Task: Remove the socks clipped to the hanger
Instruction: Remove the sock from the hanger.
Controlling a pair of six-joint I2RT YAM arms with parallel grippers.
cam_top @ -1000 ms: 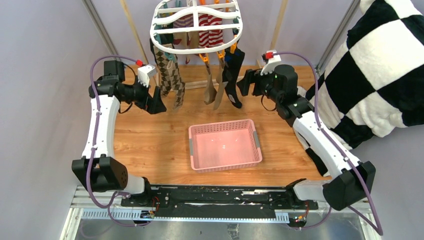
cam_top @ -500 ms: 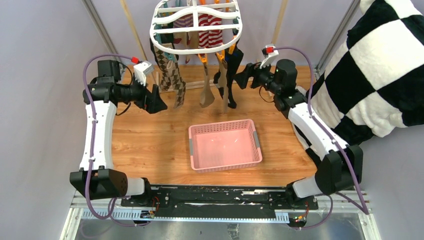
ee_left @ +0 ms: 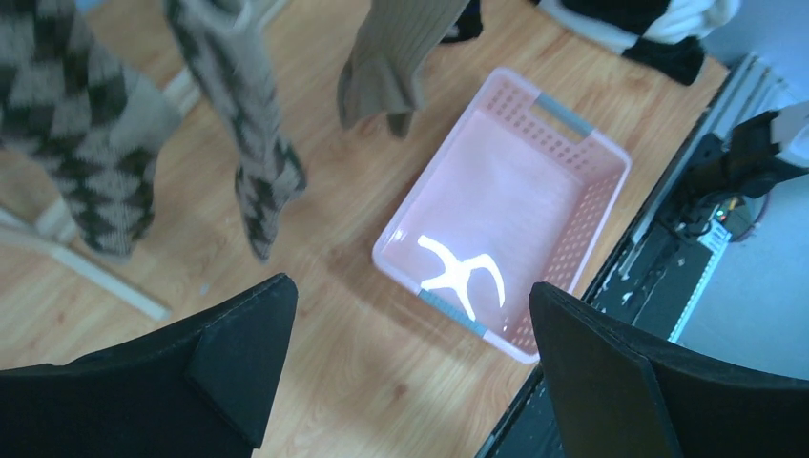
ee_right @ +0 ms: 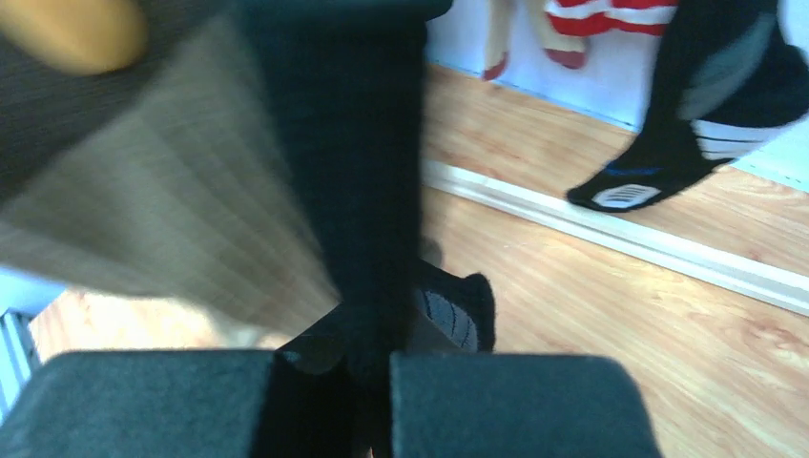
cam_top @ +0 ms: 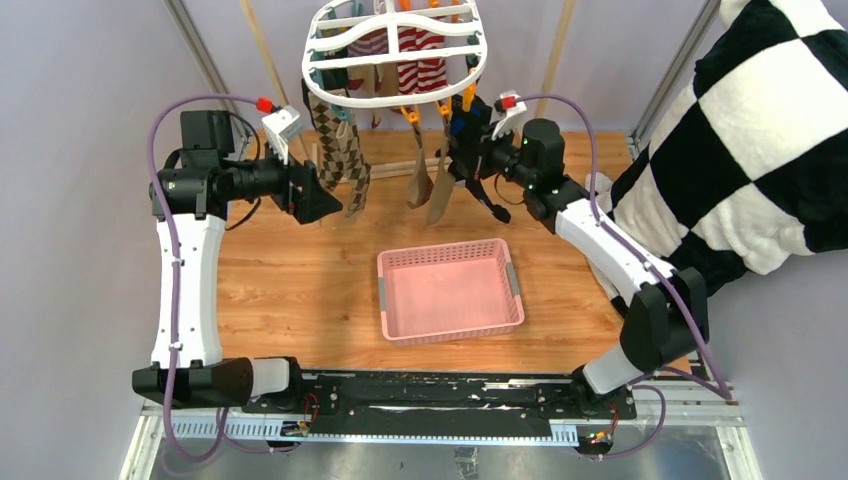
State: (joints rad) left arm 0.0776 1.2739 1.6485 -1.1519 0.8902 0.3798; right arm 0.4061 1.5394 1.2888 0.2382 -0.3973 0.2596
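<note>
The white oval hanger [cam_top: 380, 101] hangs at the back centre with socks on its orange and teal clips. Brown argyle socks [cam_top: 340, 150] [ee_left: 86, 162] hang at its left, tan socks [cam_top: 420, 180] [ee_left: 391, 57] in the middle, red-and-white striped ones [cam_top: 420, 70] behind. My right gripper [cam_top: 468, 150] [ee_right: 372, 401] is shut on the black-and-blue sock [cam_top: 478, 195] [ee_right: 372, 191] just below its clip. A second black sock [ee_right: 706, 105] hangs farther back. My left gripper [cam_top: 316, 195] [ee_left: 408, 291] stands open beside the argyle socks, touching none.
A pink slotted basket [cam_top: 450, 250] [ee_left: 572, 114] sits on the wooden table below the hanger. A black-and-white checkered cloth [cam_top: 760, 130] fills the right side. The wooden rack's post [cam_top: 258, 50] and base bar [ee_right: 611, 229] stand behind the socks.
My right gripper has moved left and up to the black-and-blue sock and shut on it. The left arm has risen slightly, its gripper still open.
</note>
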